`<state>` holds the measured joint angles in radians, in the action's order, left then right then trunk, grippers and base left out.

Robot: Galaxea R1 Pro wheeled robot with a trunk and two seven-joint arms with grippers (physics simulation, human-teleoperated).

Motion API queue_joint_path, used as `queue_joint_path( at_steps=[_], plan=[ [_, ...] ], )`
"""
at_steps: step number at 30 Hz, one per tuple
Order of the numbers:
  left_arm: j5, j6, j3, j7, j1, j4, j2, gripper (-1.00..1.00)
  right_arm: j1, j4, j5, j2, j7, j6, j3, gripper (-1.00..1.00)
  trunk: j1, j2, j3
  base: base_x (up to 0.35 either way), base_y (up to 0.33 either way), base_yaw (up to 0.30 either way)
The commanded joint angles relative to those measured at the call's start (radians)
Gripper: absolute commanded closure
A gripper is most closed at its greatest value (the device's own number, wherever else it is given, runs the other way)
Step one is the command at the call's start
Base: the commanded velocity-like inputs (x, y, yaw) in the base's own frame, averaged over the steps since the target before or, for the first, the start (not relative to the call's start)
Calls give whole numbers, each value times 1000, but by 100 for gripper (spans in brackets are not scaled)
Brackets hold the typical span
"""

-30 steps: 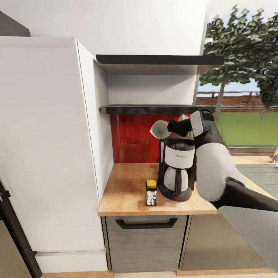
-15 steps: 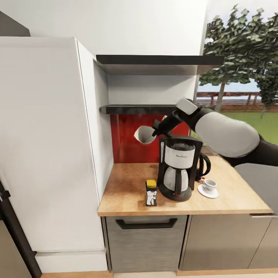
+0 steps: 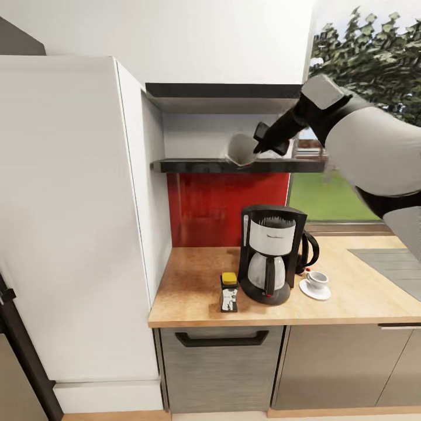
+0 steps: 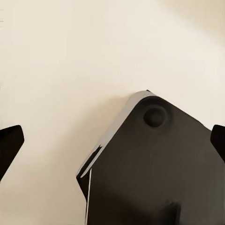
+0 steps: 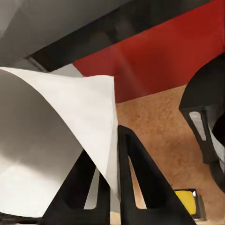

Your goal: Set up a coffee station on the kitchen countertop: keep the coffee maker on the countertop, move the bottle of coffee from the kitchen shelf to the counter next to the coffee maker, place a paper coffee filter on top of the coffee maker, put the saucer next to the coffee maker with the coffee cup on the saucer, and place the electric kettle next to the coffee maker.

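The black-and-white coffee maker (image 3: 272,252) stands on the kitchen countertop (image 3: 193,280). The bottle of coffee (image 3: 228,292) with its yellow cap sits at its front left. On its right, the coffee cup (image 3: 317,279) rests on the saucer (image 3: 314,292). The electric kettle (image 3: 309,251) shows its black handle behind the maker. High above, my right gripper (image 3: 256,147) is shut on the paper coffee filter (image 3: 242,149), level with the kitchen shelf (image 3: 193,166). The right wrist view shows the filter (image 5: 56,140) pinched between the fingers (image 5: 136,187). My left gripper (image 4: 112,143) is open.
A tall white cabinet (image 3: 70,222) borders the countertop on the left. A second dark shelf (image 3: 222,90) hangs higher, above a red backsplash (image 3: 204,204). A drawer with a black handle (image 3: 222,339) sits under the counter. A dark robot part (image 4: 154,173) lies below the left gripper.
My right arm has risen and swung right, carrying the filter from just above the coffee maker up to shelf height. The cup, saucer and kettle handle came into sight.
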<state>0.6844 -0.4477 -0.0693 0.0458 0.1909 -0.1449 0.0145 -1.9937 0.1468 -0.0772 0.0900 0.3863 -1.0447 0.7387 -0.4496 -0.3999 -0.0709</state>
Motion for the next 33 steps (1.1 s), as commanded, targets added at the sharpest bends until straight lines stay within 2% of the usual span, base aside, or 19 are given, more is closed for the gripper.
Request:
queue_joint_path(
  at_steps=[1,5,7,9,10,11,12,13,15,16,18,20,21,22,25,31,33],
  plan=[
    [4,-2,-7,4,1,-2,1,-100,0,55,-9,6,12,-2,1,100,0,0,0,0,0,0],
    [4,-3,-8,4,1,-2,0,-100,0,141,-7,14,40,-2,5,100,0,0,0,0,0,0],
    [4,-3,-8,5,1,-2,-1,-100,0,159,-10,18,99,-2,26,100,0,0,0,0,0,0],
    [4,-3,-7,5,1,-2,-1,-100,0,169,-13,29,185,-2,83,100,0,0,0,0,0,0],
    [4,-4,-6,5,1,-2,-1,-100,0,173,-14,36,254,-2,141,100,0,0,0,0,0,0],
    [4,-4,-6,5,1,-2,-1,-100,0,174,-15,39,293,-2,173,100,0,0,0,0,0,0],
    [4,-4,-6,5,1,-2,-1,-100,0,175,-16,44,374,-2,237,100,0,0,0,0,0,0],
    [4,-4,-6,5,1,-2,-1,-100,0,175,-17,46,415,-2,267,100,0,0,0,0,0,0],
    [4,-4,-6,5,1,-2,-1,-100,-1,169,-19,51,569,-2,367,100,0,0,0,0,0,0],
    [4,-4,-6,5,1,-2,-1,-100,-1,166,-20,51,601,-2,387,100,0,0,0,0,0,0],
    [4,-4,-6,5,1,-2,-1,-100,-1,141,-20,51,703,-2,454,100,0,0,0,0,0,0],
    [4,-4,-6,5,1,-2,-1,-100,-1,87,-21,46,767,18,531,100,0,0,0,0,0,0],
    [4,-4,-6,5,1,-2,-1,-100,-2,37,-20,40,821,52,593,100,0,0,0,0,0,0],
    [4,-4,-6,5,1,-2,-1,-100,-2,21,-20,39,847,70,611,100,0,0,0,0,0,0],
    [4,-3,-6,5,1,-2,-1,-100,-2,1,-21,37,885,94,634,100,0,0,0,0,0,0],
    [4,-3,-6,5,1,-2,1,-100,-2,-13,-21,29,893,92,639,100,0,0,0,0,0,0],
    [4,-3,-6,4,1,-2,1,-100,-2,-16,-21,10,878,72,637,100,0,0,0,0,0,0]
  ],
)
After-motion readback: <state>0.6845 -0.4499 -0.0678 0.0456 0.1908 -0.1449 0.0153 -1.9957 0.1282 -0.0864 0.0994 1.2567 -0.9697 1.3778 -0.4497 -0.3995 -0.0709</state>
